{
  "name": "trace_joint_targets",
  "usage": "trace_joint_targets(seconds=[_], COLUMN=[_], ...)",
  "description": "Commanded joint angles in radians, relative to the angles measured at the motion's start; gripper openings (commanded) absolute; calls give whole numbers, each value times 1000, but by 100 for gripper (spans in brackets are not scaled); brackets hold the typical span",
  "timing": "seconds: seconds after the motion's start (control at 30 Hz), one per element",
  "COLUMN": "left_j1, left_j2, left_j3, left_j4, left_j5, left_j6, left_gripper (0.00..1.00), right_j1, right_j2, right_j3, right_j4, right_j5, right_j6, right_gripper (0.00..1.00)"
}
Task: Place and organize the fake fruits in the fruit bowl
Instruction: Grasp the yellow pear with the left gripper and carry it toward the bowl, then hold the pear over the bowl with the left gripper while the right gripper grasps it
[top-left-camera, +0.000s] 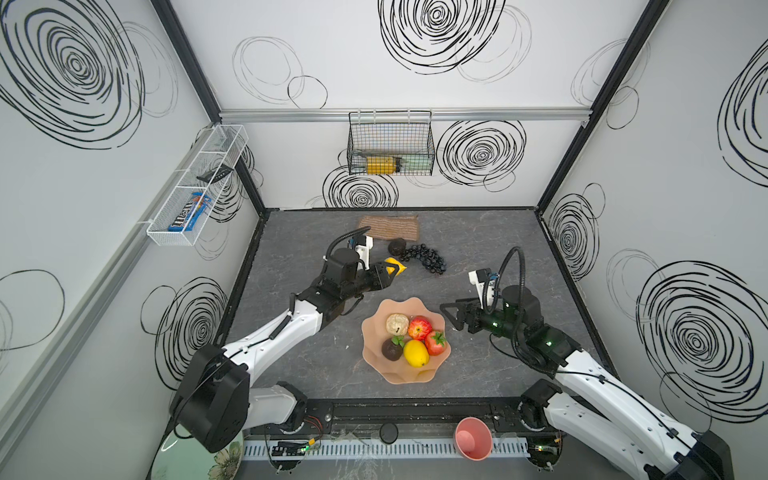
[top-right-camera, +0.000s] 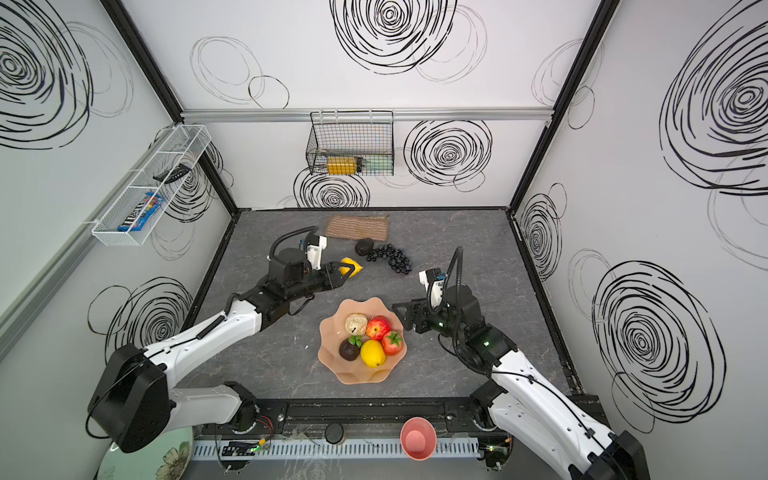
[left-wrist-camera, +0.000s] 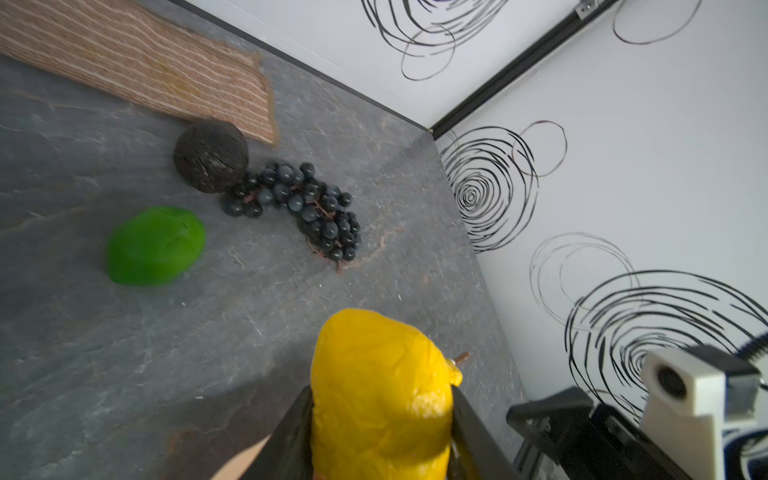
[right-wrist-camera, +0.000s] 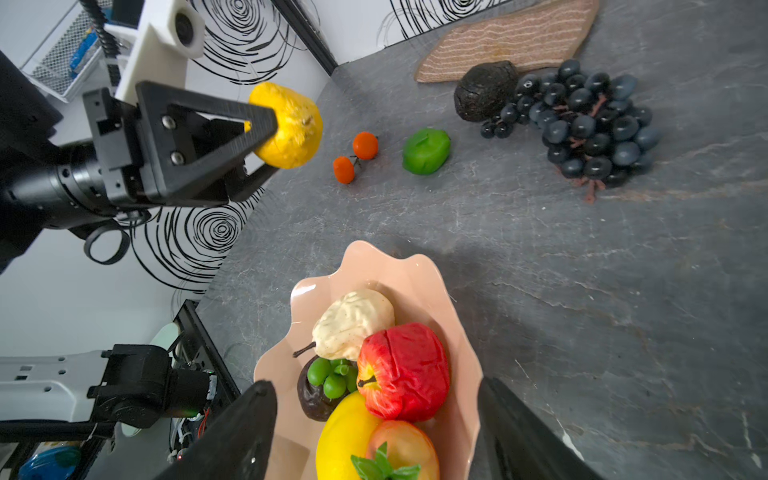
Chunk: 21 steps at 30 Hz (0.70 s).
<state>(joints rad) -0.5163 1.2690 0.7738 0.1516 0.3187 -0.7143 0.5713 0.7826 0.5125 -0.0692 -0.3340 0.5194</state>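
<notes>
The grey stone-patterned worktop (top-left-camera: 469, 232) fills the floor of the booth. Toward its near middle sits the fruit bowl (top-left-camera: 399, 374), peach-pink with a wavy rim, upright and partly filled. At the far edge the tan woven mat (top-left-camera: 388, 227) lies flat. Just in front of it the black grape bunch (top-left-camera: 428, 259) trails across the bare surface, one end touching a dark avocado (top-left-camera: 397, 247) that sits just beside the mat's corner. The left claw (top-left-camera: 395, 270) reaches out past the bowl's far left side, between bowl and grapes. It is clenched on a yellow lemon (right-wrist-camera: 291, 124), and the right wrist view shows that fruit held up off the worktop. The right claw (top-left-camera: 449, 316) hovers just beside the bowl's right rim, its jaws spread wide with nothing between them. Inside the bowl five fruits crowd together. A second lemon (top-left-camera: 415, 353) lies at the near side, with a red apple (top-left-camera: 419, 328) behind it. A cream pear (top-left-camera: 397, 324) touches the apple on its left. A dark fruit (top-left-camera: 391, 350) with a green sprig on top sits left of the second lemon, and a strawberry (top-left-camera: 435, 343) sits at the right. Out on the worktop, seen only from the wrist cameras, are a green lime (right-wrist-camera: 426, 150) near the grapes and, near it, two small oranges (right-wrist-camera: 365, 145) close together.
</notes>
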Motion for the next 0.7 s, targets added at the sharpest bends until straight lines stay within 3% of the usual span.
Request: trace_joint_targets(seconds=[0.0, 0.33, 0.5, 0.67], left_j1=[-40, -140, -142, -142], left_j2=[-26, -43, -49, -67], left_j3=[-32, -57, -67, -74], left_j4=[20, 10, 11, -22], left_j5=[72, 187, 241, 266], left_j6=[12, 45, 26, 31], left_gripper=[46, 47, 46, 47], right_j1=[5, 109, 251, 307], right_j2=[21, 88, 109, 133], right_j3=[40, 50, 40, 26], right_j4=[80, 192, 215, 253], right_j5=[-51, -50, 110, 258], right_j6=[-23, -145, -278, -340], right_gripper=[80, 84, 87, 87])
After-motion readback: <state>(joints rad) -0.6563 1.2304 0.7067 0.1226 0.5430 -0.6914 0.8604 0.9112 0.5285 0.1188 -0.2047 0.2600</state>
